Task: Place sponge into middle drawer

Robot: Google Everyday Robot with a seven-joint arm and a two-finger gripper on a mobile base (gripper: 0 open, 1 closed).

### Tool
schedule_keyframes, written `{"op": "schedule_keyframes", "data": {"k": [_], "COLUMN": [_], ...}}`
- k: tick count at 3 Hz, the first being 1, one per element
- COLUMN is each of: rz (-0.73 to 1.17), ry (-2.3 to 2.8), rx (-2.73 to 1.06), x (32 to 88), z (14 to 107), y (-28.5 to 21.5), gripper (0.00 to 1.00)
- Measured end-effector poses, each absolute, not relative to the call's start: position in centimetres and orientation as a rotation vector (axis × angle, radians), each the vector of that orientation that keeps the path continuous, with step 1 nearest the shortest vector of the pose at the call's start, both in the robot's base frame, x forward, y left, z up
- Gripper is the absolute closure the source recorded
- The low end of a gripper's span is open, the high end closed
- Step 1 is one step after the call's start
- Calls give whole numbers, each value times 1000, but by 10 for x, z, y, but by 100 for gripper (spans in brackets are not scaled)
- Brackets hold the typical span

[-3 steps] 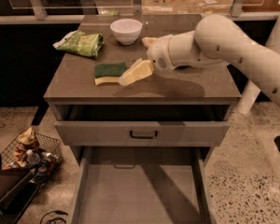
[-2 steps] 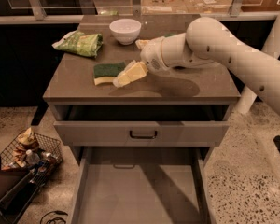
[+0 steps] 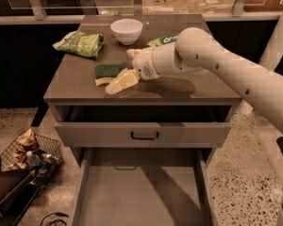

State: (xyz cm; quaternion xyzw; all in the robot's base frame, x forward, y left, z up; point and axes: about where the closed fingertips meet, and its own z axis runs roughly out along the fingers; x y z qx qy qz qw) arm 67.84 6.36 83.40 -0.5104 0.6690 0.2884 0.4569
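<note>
The sponge, dark green over pale yellow, lies flat on the cabinet top, left of centre. My gripper reaches in from the right and is at the sponge's right end. One pale finger lies along its near side and the other finger is behind it. The fingers are apart, and the sponge rests on the top. The middle drawer is pulled far out below, showing its long, bare grey floor.
A white bowl and a crinkled green snack bag sit at the back of the top; another green bag shows behind my arm. A grey drawer front with a dark handle is slightly out. A wire basket stands on the floor at left.
My arm has moved left and slightly forward, bringing the fingers up alongside the sponge. The sponge and the drawers have not moved.
</note>
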Motion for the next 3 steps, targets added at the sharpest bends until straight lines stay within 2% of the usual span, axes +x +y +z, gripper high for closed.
{"op": "schedule_keyframes", "data": {"k": [1,3], "rz": [755,797], "ry": [1634,1613], "rx": [-1256,-1259], "x": [676,673], "z": [823,814], "y": [75,87], "gripper": [14,60]}}
